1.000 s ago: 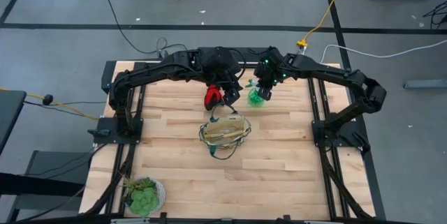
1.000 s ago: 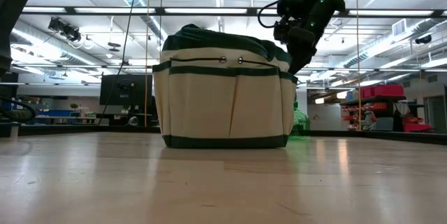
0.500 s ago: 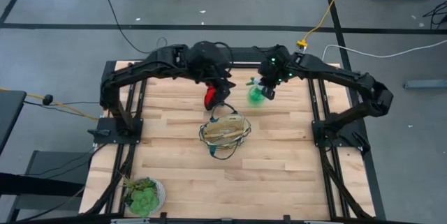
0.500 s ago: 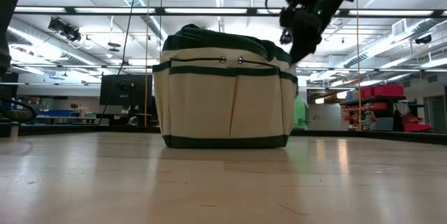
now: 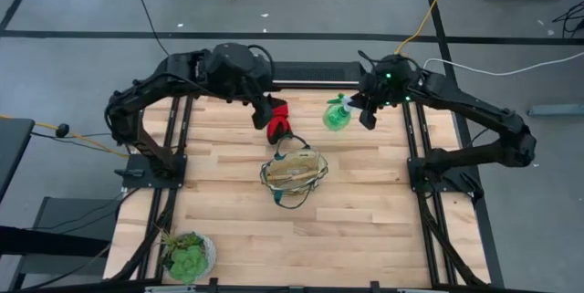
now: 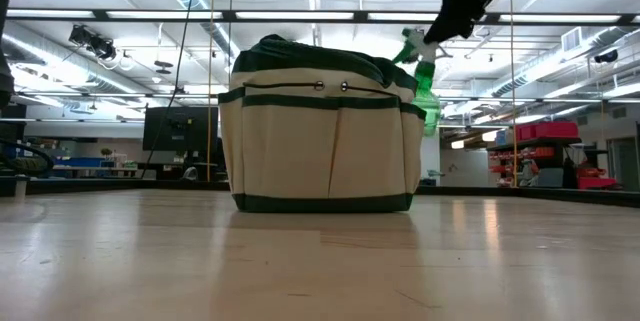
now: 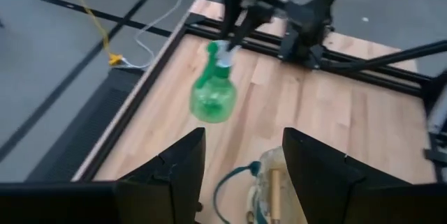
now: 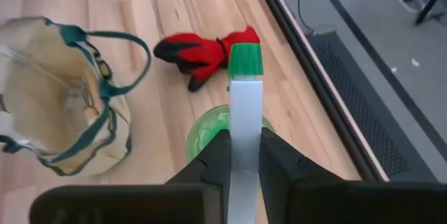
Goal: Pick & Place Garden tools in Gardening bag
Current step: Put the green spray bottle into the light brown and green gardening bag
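Your right claw (image 8: 244,158) is clamped on the white nozzle of the green spray bottle (image 5: 337,116), hanging off the bench (image 5: 365,211) beyond the bag (image 5: 294,172). Your left claw (image 7: 241,165) hovers with fingers apart near the red glove bundle (image 5: 276,122). The bottle could swing or slip from that narrow grip. The overhead view places the glove; the low view hides it behind the bag.
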`<state>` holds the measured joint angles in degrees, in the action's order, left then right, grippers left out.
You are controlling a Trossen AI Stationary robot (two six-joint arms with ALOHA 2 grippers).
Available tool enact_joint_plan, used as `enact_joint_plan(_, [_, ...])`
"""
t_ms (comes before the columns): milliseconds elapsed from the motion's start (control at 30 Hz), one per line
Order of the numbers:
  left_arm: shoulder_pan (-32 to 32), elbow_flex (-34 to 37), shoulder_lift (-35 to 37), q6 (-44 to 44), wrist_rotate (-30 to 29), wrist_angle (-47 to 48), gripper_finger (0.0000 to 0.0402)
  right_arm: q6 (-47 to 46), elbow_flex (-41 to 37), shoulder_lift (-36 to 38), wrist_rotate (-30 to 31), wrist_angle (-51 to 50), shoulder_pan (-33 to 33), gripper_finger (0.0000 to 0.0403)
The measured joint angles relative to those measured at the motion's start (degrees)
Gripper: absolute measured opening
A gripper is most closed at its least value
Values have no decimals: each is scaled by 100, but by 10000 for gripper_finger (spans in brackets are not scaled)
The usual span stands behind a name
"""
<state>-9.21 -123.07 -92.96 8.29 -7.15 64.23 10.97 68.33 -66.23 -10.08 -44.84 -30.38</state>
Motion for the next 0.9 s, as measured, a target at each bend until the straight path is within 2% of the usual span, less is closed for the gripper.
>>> enact_joint_plan(433, [0, 0, 8, 2, -95, -2, 199, -279, 1, 525, -81, -28, 137, 52])
enact_joint_plan(733, [0, 0, 8, 2, -97, 0, 199, -600, 1, 898, -1418, 280, 141, 52])
enact_joint_plan(900, [0, 0, 8, 4, -97, -2, 199, -887, 1, 1116, -2217, 768, 141, 52])
